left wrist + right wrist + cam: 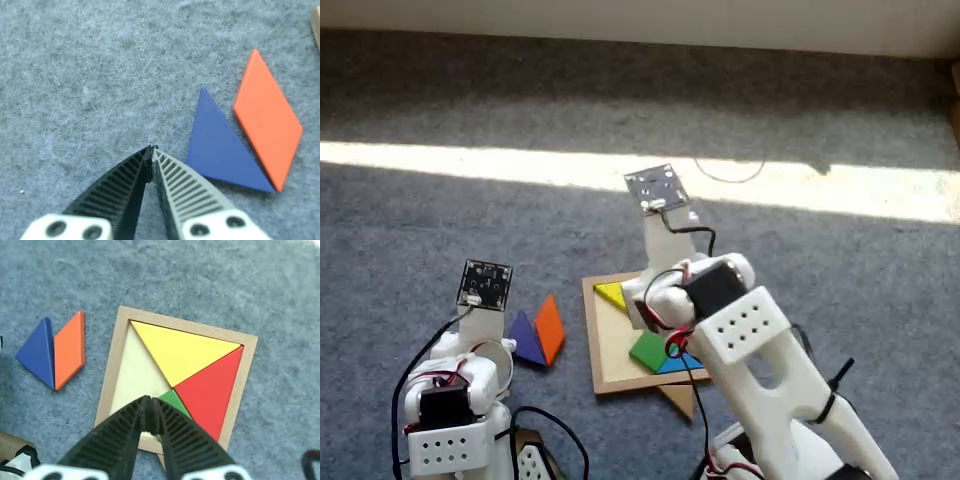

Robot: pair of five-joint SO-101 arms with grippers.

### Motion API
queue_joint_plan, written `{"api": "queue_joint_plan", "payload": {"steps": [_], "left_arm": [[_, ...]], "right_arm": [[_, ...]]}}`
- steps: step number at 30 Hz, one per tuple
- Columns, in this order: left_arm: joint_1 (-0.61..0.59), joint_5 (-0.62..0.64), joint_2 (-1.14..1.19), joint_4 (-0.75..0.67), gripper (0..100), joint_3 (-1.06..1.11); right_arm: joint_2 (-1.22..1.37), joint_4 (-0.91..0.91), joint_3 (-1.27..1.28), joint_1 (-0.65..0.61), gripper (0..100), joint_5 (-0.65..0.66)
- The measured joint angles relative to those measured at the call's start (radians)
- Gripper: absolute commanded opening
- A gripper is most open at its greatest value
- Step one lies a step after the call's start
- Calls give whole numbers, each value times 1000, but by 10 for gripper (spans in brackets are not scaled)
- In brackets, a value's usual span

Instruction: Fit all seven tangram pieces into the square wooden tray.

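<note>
The square wooden tray [112,365] holds a large yellow triangle [182,352], a large red triangle [210,387] and a green piece [175,400]; the high view also shows a blue piece [678,363] in it. My right gripper [149,401] is shut with nothing in it, above the tray's bare part beside the green piece. On the carpet beside the tray lie a blue triangle [220,150] and an orange parallelogram [267,117], edge to edge. My left gripper [151,150] is shut and empty, its tip just short of the blue triangle.
A tan wooden triangle [680,398] lies on the grey carpet against the tray's near edge, partly under the right arm [760,350]. A sunlit strip crosses the carpet beyond the tray, with a thin cable [730,175] on it.
</note>
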Motion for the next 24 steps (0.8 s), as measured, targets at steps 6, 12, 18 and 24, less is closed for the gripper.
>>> {"api": "queue_joint_plan", "payload": {"steps": [6, 12, 18, 24], "left_arm": [[0, 0, 0, 0, 28, 0], [0, 0, 0, 0, 28, 0], [0, 0, 0, 0, 28, 0], [32, 0, 0, 0, 30, 0]], "right_arm": [[-261, 9, 135, 158, 5, 0], [-546, 11, 387, 296, 5, 46], [-781, 11, 597, 422, 5, 147], [-941, 11, 735, 539, 5, 153]]}}
